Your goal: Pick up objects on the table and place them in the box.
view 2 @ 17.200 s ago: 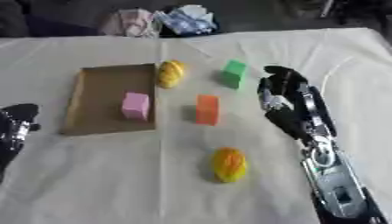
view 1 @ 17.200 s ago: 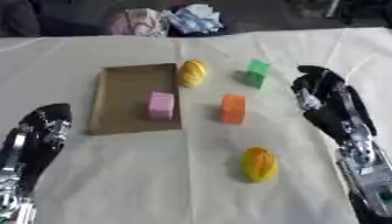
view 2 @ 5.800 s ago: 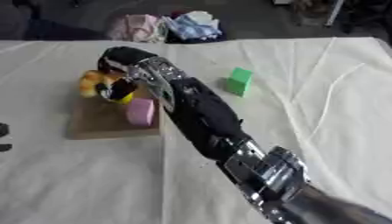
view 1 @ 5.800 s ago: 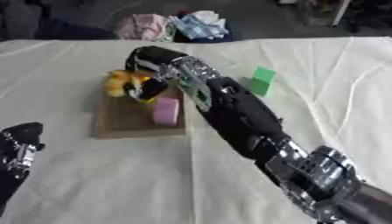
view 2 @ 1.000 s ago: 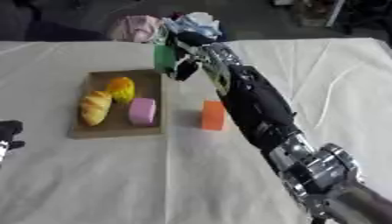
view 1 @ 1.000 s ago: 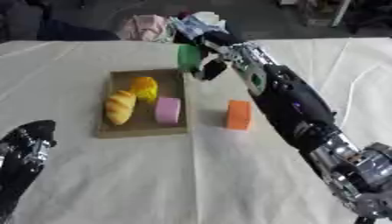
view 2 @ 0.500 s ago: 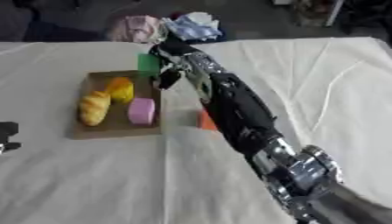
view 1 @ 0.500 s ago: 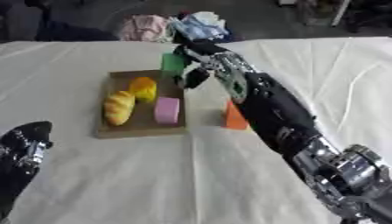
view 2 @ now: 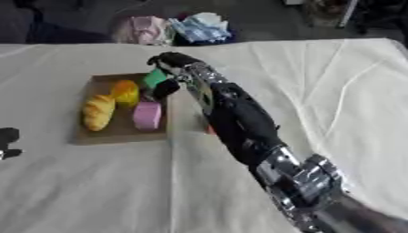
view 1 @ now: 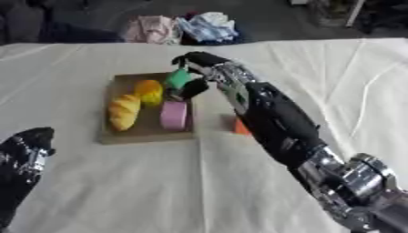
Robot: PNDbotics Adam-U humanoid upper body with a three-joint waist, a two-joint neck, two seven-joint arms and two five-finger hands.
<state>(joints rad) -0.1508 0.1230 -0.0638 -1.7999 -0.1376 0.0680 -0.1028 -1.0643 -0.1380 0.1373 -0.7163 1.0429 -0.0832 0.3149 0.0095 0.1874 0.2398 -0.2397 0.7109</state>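
Note:
My right hand (view 1: 195,68) reaches far across the table and is shut on a green block (view 1: 177,78), held over the far right part of the flat cardboard box (view 1: 119,132). In the box lie a yellow bread-shaped item (view 1: 124,111), an orange round fruit (view 1: 149,91) and a pink block (view 1: 174,115). An orange block (view 1: 241,126) sits on the white cloth just right of the box, mostly hidden behind my right forearm. My left hand (view 1: 22,157) rests at the lower left edge, its fingers not clearly shown.
A white cloth (view 1: 350,91) covers the table. Bundles of clothes (view 1: 185,27) lie past the far edge. My long right forearm (view 1: 275,123) crosses the middle of the table diagonally.
My right hand has carried the green block leftward and down, from above the box's far right corner to over the box beside the orange fruit.

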